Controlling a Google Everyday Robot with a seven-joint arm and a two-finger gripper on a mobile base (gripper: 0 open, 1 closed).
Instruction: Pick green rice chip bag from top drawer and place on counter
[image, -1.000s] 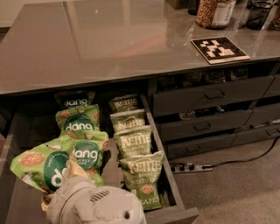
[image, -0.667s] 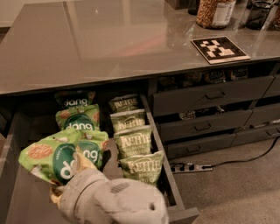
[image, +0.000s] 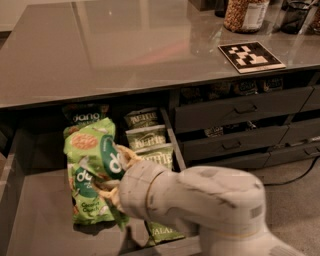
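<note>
starting at the left, the drawer (image: 40, 215) stands pulled out, its floor bare on that side. next comes the bag (image: 89, 172), and this is the change: a second ago it hung tilted in my grip in front of the other green packs, and now it has swung up on end, label facing me, its lower edge seeming to clear the drawer floor. i read that as the lift being under way. the end effector (image: 117, 172) is clamped on the bag's right edge, tan fingers (image: 131, 152) pinching the foil, so the grasp held through the rise. behind the bag, a second green pack (image: 84, 117) sits at the back of the drawer, untouched. just right of my grip is the row of kettle packs (image: 145, 137), close enough that i'd watch for snagging. the arm (image: 200, 205) has pushed forward and now fills the lower right of my view, hiding the drawer front. above, the surface (image: 125, 45) waits, with a tag (image: 250, 55) and a jar (image: 245, 12) far right. my judgement: picking is about done; raising clear of the surface edge and carrying over remain.
</note>
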